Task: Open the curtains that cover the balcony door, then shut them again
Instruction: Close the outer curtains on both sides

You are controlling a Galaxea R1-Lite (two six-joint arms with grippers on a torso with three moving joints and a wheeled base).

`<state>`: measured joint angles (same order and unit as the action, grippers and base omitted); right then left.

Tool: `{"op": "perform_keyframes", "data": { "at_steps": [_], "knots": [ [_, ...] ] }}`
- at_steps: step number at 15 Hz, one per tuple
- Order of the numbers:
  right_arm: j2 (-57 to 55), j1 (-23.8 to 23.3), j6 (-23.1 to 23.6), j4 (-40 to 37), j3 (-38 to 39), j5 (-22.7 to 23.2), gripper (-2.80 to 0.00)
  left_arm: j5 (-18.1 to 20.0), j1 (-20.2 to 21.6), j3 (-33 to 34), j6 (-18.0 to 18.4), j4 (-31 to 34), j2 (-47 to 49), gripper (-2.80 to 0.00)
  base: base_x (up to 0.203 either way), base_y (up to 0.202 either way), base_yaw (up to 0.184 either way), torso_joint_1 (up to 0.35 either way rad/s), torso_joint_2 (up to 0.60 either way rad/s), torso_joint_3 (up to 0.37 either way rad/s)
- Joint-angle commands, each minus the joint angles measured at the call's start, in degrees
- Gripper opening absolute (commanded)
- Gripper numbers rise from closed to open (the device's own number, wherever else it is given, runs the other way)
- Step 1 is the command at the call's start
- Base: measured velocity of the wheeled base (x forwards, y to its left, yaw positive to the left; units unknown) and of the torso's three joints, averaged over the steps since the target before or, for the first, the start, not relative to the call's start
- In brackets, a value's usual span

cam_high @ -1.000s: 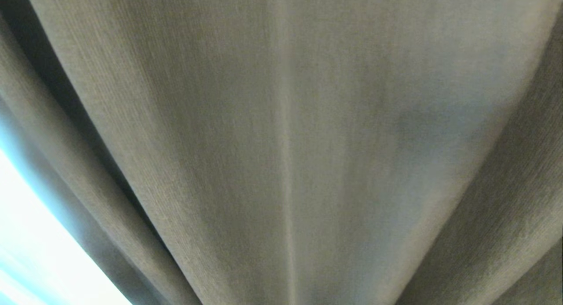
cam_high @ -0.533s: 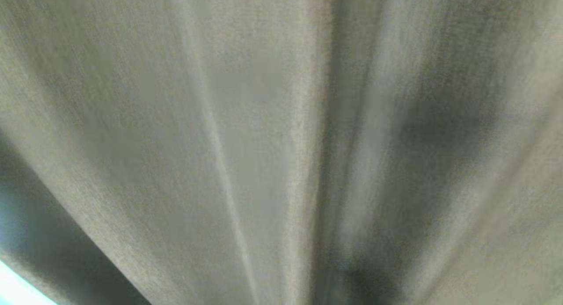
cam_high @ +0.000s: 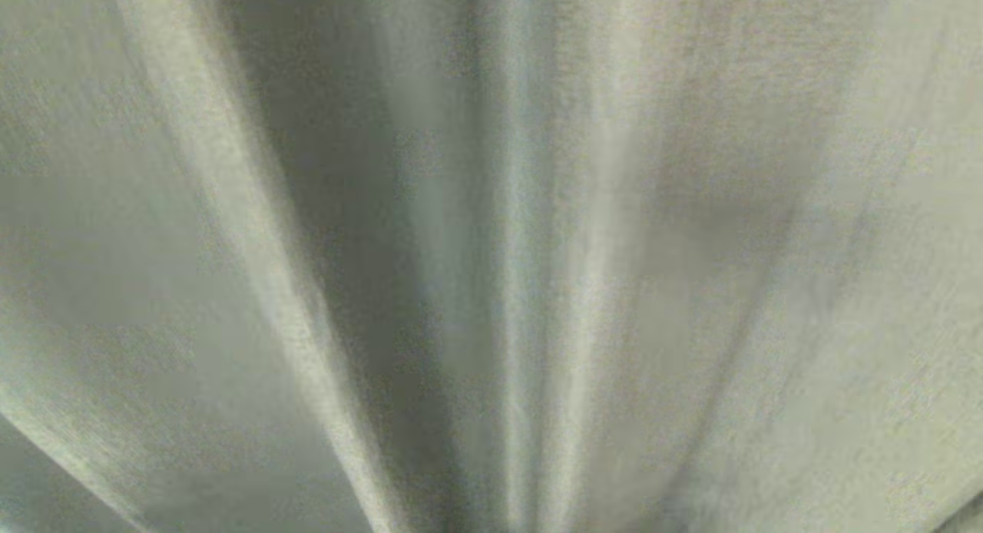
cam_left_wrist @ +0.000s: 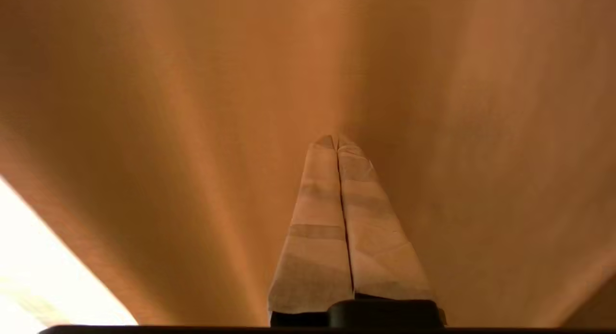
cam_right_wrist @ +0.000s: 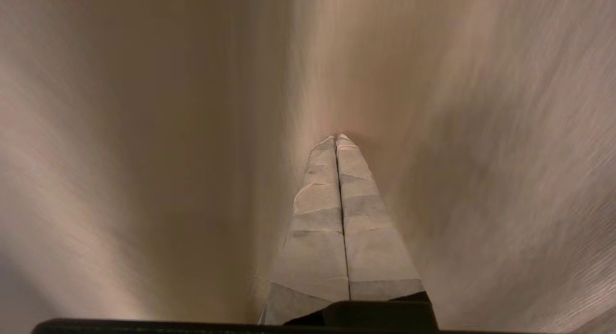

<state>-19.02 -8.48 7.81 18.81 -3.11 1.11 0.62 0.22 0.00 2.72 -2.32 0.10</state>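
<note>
The curtains [cam_high: 491, 256] fill the whole head view from edge to edge, so close that nothing else of the room shows. Their long folds fan outward from the lower middle of the view, with a deep shadowed fold left of centre and paler ridges beside it. The weave is fine and the cloth is somewhat blurred. The door is not visible in any view; the fabric hides whatever lies behind it.

In the left wrist view the left end effector [cam_left_wrist: 337, 140] points straight into the curtains [cam_left_wrist: 457, 132]. Its two tape-wrapped fingers [cam_left_wrist: 317, 228] are pressed together along their whole length, with nothing between them. The tips lie at or right against the cloth; whether they press into it cannot be told. A very bright patch of light [cam_left_wrist: 43, 266] shows past one edge of the fabric in that view, too washed out to tell what is there.

In the right wrist view the right end effector [cam_right_wrist: 336, 139] likewise faces the curtains [cam_right_wrist: 144, 156], its taped fingers [cam_right_wrist: 317, 237] closed tight on each other and holding nothing. Its tips sit in a crease where a dark fold meets a lighter one. The cloth on either side is streaked and blurred.
</note>
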Motion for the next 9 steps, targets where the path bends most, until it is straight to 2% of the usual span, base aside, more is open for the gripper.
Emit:
{"op": "perform_keyframes", "data": {
  "at_steps": [1, 4, 7, 9],
  "knots": [
    [2.7, 0.33, 0.31, -1.89, 3.11, 0.33, -2.8, 0.0, 0.02, 0.0, 0.01, -0.06, -0.01, -2.8, 0.0, 0.0, 0.0, 0.0, 0.0, 0.0],
    [2.76, 0.39, 0.18, -11.64, 3.11, 0.12, -2.8, 0.0, -0.04, 0.0, 0.01, -0.06, -0.01, -2.8, 0.0, 0.0, 0.0, 0.0, 0.0, 0.0],
    [3.03, 4.9, 0.04, -17.7, 3.11, -0.42, -2.8, 0.0, 0.05, 0.0, 0.01, -0.06, -0.01, -2.8, 0.0, 0.0, 0.0, 0.0, 0.0, 0.0],
    [3.2, 4.93, -1.78, -18.99, 3.11, -0.58, -2.8, 0.0, -0.04, 0.0, 0.01, -0.06, -0.01, -2.8, 0.0, 0.0, 0.0, 0.0, 0.0, 0.0]
  ]
}}
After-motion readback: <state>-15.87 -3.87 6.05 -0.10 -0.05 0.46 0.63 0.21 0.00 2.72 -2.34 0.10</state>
